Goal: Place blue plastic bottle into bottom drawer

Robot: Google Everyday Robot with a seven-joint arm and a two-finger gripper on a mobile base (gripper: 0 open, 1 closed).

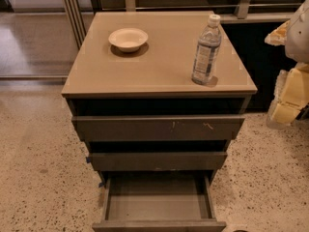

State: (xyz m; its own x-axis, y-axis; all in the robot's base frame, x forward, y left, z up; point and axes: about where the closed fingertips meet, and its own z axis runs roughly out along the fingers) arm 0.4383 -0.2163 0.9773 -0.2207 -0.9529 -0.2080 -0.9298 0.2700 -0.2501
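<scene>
The blue plastic bottle point(206, 50) stands upright with its white cap on, near the right front corner of the cabinet top point(159, 62). The bottom drawer point(157, 204) is pulled out and its tray is bare inside. The two drawers above it are slightly out, and the top one has a scratched front. My gripper point(281, 71) is at the right edge of the view, higher than the cabinet top and to the right of the bottle, apart from it. Its pale yellow fingers point(286, 100) stand apart and hold nothing.
A cream bowl point(128, 38) sits on the left rear part of the cabinet top. Speckled floor point(38, 153) surrounds the cabinet. A dark counter base and metal rails stand behind it.
</scene>
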